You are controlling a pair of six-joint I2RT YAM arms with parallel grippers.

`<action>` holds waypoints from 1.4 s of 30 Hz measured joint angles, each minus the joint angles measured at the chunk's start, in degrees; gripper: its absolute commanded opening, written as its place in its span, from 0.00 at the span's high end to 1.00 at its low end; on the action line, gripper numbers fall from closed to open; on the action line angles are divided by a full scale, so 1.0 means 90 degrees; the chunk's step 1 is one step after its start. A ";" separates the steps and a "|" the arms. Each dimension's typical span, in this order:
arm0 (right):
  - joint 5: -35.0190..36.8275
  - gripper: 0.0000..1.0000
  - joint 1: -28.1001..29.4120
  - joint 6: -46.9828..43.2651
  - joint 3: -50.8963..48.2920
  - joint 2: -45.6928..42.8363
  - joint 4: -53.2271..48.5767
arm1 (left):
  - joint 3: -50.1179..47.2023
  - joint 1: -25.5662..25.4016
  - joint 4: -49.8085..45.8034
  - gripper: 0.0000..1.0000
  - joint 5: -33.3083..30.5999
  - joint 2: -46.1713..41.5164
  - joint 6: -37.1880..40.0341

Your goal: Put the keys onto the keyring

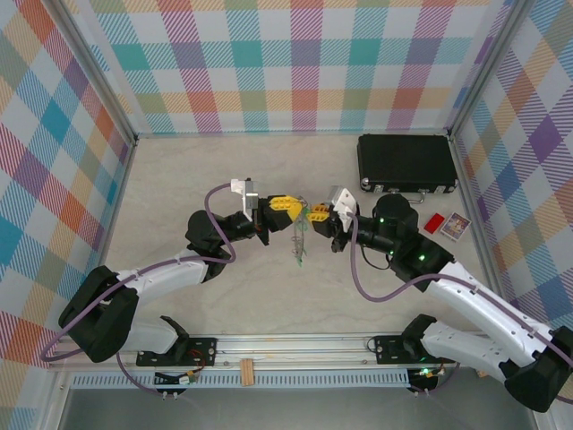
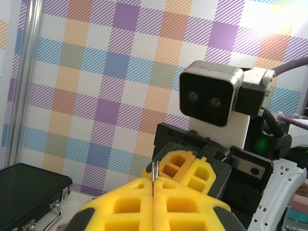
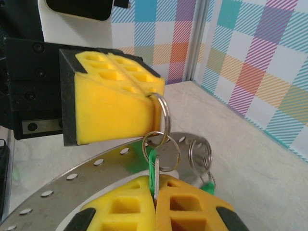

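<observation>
Above the middle of the table my two grippers meet tip to tip. My left gripper (image 1: 288, 208) (image 2: 153, 185) (image 3: 153, 96) is shut on a round wire loop (image 3: 165, 113) of the keyring. The keyring's flat grey band (image 3: 72, 178), punched with holes, curves below that loop. My right gripper (image 1: 320, 215) (image 3: 155, 185) (image 2: 195, 159) is shut on one of the keys (image 3: 156, 168), a silver blade with a green tag. Its small ring (image 3: 161, 149) is linked through the wire loop. Another small ring (image 3: 199, 154) with a green tag (image 3: 209, 182) hangs beside it. The bunch (image 1: 300, 246) dangles below the grippers.
A black case (image 1: 407, 161) (image 2: 29, 192) lies at the back right of the table. A red card (image 1: 434, 224) and a picture card (image 1: 456, 226) lie right of my right arm. Plaid walls close in the left, back and right sides.
</observation>
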 measured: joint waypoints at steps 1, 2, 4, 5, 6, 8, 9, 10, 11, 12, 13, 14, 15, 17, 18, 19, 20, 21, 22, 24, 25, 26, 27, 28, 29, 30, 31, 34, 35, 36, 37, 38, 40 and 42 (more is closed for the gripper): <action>-0.0015 1.00 0.0005 0.0000 0.0000 0.0032 0.0002 | 0.0000 0.0000 0.0000 1.00 -0.0002 0.0000 0.0000; -0.0024 1.00 0.0017 0.0000 0.0000 0.0061 0.0000 | 0.0000 0.0000 0.0000 1.00 -0.0002 0.0000 -0.0002; -0.0044 0.99 0.0039 0.0000 0.0000 0.0117 -0.0012 | 0.0000 0.0000 0.0000 1.00 0.0000 -0.0002 -0.0015; -0.0058 0.99 0.0049 -0.0002 0.0000 0.0136 -0.0010 | 0.0000 0.0000 -0.0007 1.00 0.0002 -0.0002 -0.0022; -0.0068 0.99 0.0056 -0.0002 0.0007 0.0153 -0.0015 | 0.0000 -0.0005 -0.0019 1.00 0.0002 -0.0002 -0.0022; -0.0092 0.99 0.0061 -0.0010 0.0046 0.0180 -0.0036 | 0.0000 -0.0010 -0.0022 1.00 0.0000 -0.0002 -0.0027; -0.0100 0.99 0.0070 -0.0022 0.0073 0.0202 -0.0046 | 0.0000 -0.0012 -0.0017 1.00 0.0000 -0.0002 -0.0039; -0.0109 0.98 0.0070 -0.0022 0.0083 0.0216 -0.0049 | 0.0000 -0.0012 -0.0017 1.00 0.0000 -0.0002 -0.0044; -0.0114 0.98 0.0073 -0.0024 0.0092 0.0233 -0.0051 | 0.0000 -0.0012 -0.0019 1.00 0.0000 0.0000 -0.0044; -0.0119 0.98 0.0073 -0.0024 0.0104 0.0248 -0.0058 | 0.0000 -0.0012 -0.0019 1.00 0.0000 0.0000 -0.0046; -0.0119 0.98 0.0073 -0.0024 0.0112 0.0255 -0.0063 | 0.0000 -0.0012 -0.0019 1.00 0.0000 -0.0002 -0.0044; -0.0119 0.97 0.0073 -0.0024 0.0119 0.0257 -0.0075 | 0.0000 -0.0012 -0.0019 1.00 -0.0002 -0.0002 -0.0044; -0.0117 0.97 0.0073 -0.0027 0.0119 0.0257 -0.0083 | 0.0000 -0.0012 -0.0019 1.00 -0.0002 -0.0002 -0.0044; -0.0114 0.95 0.0073 -0.0027 0.0119 0.0257 -0.0092 | 0.0000 -0.0012 -0.0019 1.00 -0.0002 -0.0002 -0.0044; -0.0114 0.93 0.0073 -0.0027 0.0119 0.0257 -0.0095 | 0.0000 -0.0012 -0.0019 1.00 -0.0002 -0.0002 -0.0044; -0.0112 0.91 0.0073 -0.0027 0.0119 0.0257 -0.0097 | 0.0000 -0.0012 -0.0019 1.00 -0.0002 -0.0002 -0.0044; -0.0107 0.85 0.0075 -0.0024 0.0119 0.0257 -0.0102 | 0.0000 -0.0012 -0.0019 1.00 -0.0002 -0.0002 -0.0044; -0.0102 0.81 0.0078 -0.0019 0.0119 0.0257 -0.0114 | 0.0000 -0.0012 -0.0019 1.00 -0.0005 -0.0002 -0.0044; -0.0104 0.75 0.0090 -0.0046 0.0119 0.0257 -0.0124 | 0.0000 -0.0012 -0.0022 1.00 -0.0005 -0.0002 -0.0044; -0.0078 0.70 0.0119 -0.0066 0.0119 0.0253 -0.0163 | 0.0000 -0.0034 -0.0022 1.00 -0.0005 -0.0007 -0.0044; -0.0034 0.69 0.0124 -0.0083 0.0117 0.0240 -0.0182 | 0.0000 -0.0046 -0.0022 1.00 -0.0005 -0.0012 -0.0041; -0.0002 0.67 0.0124 -0.0090 0.0109 0.0202 -0.0202 | 0.0000 -0.0049 -0.0022 1.00 -0.0015 -0.0024 -0.0041; 0.0041 0.67 0.0124 -0.0095 0.0102 0.0153 -0.0206 | 0.0000 -0.0049 -0.0022 1.00 -0.0027 -0.0034 -0.0041; 0.0090 0.67 0.0124 -0.0100 0.0100 0.0102 -0.0209 | 0.0000 -0.0049 -0.0022 1.00 -0.0029 -0.0036 -0.0041; 0.0141 0.67 0.0124 -0.0097 0.0092 0.0024 -0.0214 | 0.0000 -0.0049 -0.0015 1.00 -0.0041 -0.0041 -0.0041; 0.0202 0.67 0.0124 -0.0097 0.0080 -0.0073 -0.0216 | 0.0000 -0.0049 -0.0022 1.00 -0.0051 -0.0049 -0.0041; 0.0228 0.66 0.0124 -0.0097 0.0068 -0.0151 -0.0216 | 0.0000 -0.0049 -0.0022 1.00 -0.0051 -0.0053 -0.0041; 0.0304 0.63 0.0124 -0.0097 0.0024 -0.0457 -0.0245 | 0.0000 -0.0049 -0.0022 1.00 -0.0051 -0.0066 -0.0041; 0.0306 0.63 0.0124 -0.0095 -0.0007 -0.0576 -0.0245 | 0.0000 -0.0049 -0.0022 1.00 -0.0051 -0.0066 -0.0041; 0.0304 0.63 0.0124 -0.0092 -0.0034 -0.0687 -0.0253 | 0.0000 -0.0049 -0.0022 1.00 -0.0053 -0.0066 -0.0041; 0.0304 0.63 0.0124 -0.0092 -0.0053 -0.0770 -0.0253 | 0.0000 -0.0049 -0.0022 1.00 -0.0053 -0.0066 -0.0041; 0.0301 0.63 0.0124 -0.0085 -0.0063 -0.0848 -0.0253 | 0.0000 -0.0049 -0.0022 1.00 -0.0053 -0.0066 -0.0041; 0.0301 0.65 0.0124 -0.0032 -0.0063 -0.0933 -0.0248 | 0.0000 -0.0049 -0.0022 1.00 -0.0053 -0.0068 -0.0041; 0.0299 0.66 0.0124 0.0041 -0.0061 -0.0945 -0.0238 | 0.0000 -0.0049 -0.0022 1.00 -0.0051 -0.0068 -0.0041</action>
